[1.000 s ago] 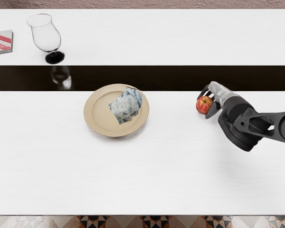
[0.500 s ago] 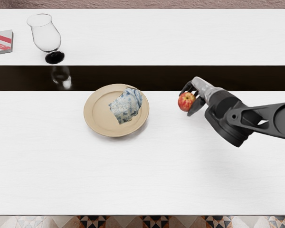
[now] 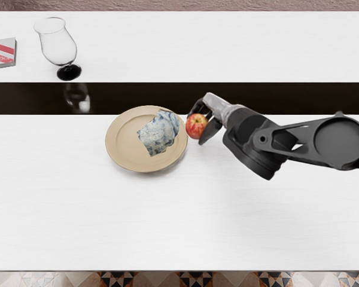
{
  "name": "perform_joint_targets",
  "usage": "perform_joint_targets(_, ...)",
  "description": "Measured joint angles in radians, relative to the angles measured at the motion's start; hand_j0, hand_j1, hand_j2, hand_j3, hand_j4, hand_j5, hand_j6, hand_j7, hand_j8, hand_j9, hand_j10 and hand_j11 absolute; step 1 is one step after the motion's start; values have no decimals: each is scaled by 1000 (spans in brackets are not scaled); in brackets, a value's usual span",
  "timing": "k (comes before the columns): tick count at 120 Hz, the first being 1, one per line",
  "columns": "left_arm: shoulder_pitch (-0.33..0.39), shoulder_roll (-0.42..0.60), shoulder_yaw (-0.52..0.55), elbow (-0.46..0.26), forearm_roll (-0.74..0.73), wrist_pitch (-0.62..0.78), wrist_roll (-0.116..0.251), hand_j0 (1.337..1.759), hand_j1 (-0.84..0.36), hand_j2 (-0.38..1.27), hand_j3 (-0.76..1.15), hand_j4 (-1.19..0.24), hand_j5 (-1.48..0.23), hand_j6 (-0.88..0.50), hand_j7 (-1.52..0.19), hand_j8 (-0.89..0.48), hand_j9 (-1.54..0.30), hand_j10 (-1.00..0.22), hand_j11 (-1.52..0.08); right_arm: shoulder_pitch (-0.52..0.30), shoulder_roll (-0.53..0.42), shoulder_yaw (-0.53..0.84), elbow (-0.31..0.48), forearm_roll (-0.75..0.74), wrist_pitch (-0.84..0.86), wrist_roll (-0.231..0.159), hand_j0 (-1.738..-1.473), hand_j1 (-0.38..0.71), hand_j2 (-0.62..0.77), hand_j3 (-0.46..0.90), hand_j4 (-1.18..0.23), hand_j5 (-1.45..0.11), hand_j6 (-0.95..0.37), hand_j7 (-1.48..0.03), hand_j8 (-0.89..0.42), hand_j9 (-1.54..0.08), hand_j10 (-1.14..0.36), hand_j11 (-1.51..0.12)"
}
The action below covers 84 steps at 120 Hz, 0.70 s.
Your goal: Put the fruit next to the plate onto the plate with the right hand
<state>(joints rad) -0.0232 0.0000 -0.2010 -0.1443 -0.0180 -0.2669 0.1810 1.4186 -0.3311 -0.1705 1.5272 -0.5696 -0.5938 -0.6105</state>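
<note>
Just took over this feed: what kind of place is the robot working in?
Probably a dining room, simulated: a white table with a plate, a wine glass and an apple.

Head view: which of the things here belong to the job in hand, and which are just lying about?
Job in hand: apple, gripped in the right hand at the plate's right rim; tan plate.

Lying about: blue-white lump on the plate; wine glass, upright, far left; striped book at the left edge.
</note>
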Motion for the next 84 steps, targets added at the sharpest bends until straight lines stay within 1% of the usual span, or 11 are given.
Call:
perform_joint_targets(39, 0, 0, 0, 2, 1, 0, 0, 1658, 341, 1, 0, -7, -9, -7, -9, -7, -9, -7, -9, 45, 135, 21, -63, 48, 1, 0, -1658, 272, 302, 1, -583, -825, -476, -819, -560, -830, -619, -831)
perform_joint_targets(57, 0, 0, 0, 2, 1, 0, 0, 1658, 341, 1, 0, -7, -9, -7, -9, -7, -9, -7, -9, 56, 176, 34, -97, 52, 2, 0, -1658, 266, 308, 0, -608, -832, -495, -819, -564, -840, -615, -841)
perform_joint_targets(84, 0, 0, 0, 2, 1, 0, 0, 1658, 341, 1, 0, -7, -9, -7, -9, -7, -9, -7, -9, 56, 234, 47, -181, 51, 33, 0, -1658, 251, 305, 0, -629, -833, -517, -819, -586, -835, -620, -835)
